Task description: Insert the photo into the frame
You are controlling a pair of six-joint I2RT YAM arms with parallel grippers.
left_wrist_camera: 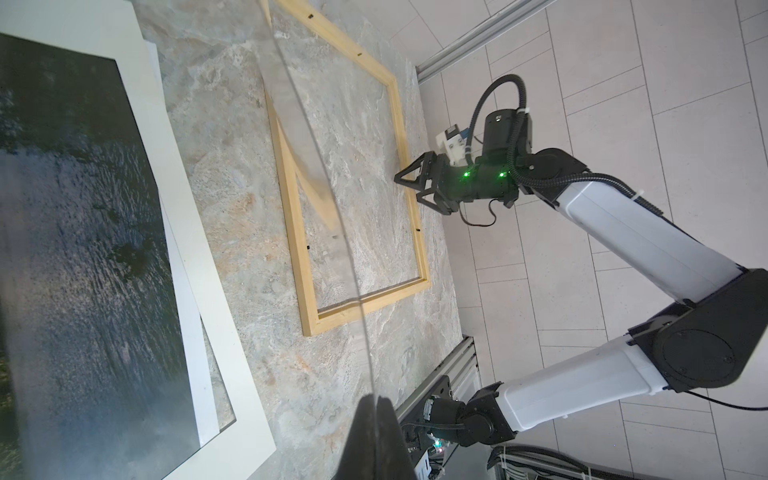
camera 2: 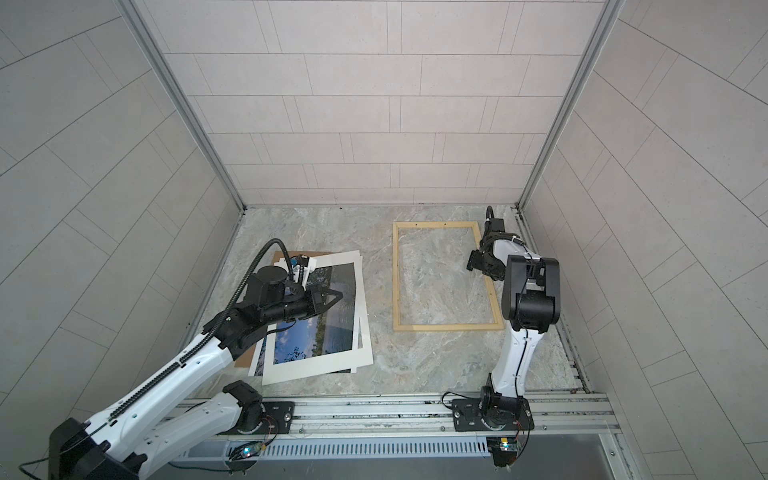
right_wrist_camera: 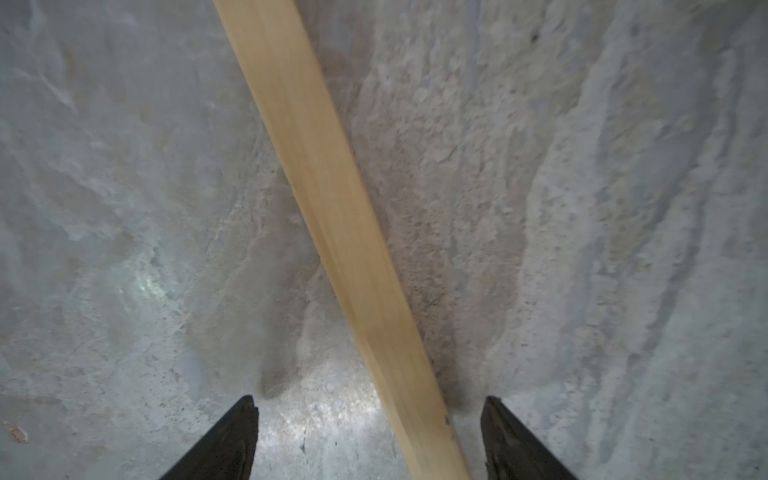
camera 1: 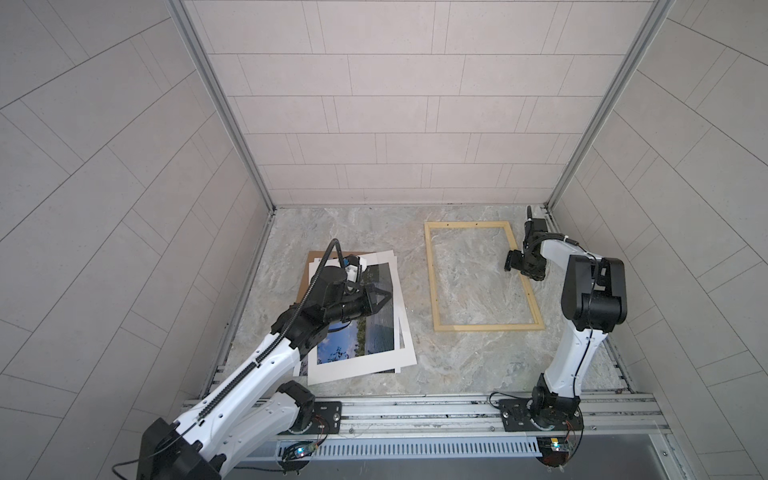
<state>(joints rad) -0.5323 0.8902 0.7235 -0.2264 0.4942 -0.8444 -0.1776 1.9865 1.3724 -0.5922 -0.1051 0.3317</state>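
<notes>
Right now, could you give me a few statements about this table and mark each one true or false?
1. The frame lies empty on the table. True.
2. The photo is already inside the frame. False: in both top views it lies left of the frame, outside it.
3. The right fingers stand open on either side of a frame bar. True.
4. The left fingers are spread wide. False: they are shut on a clear sheet.
</notes>
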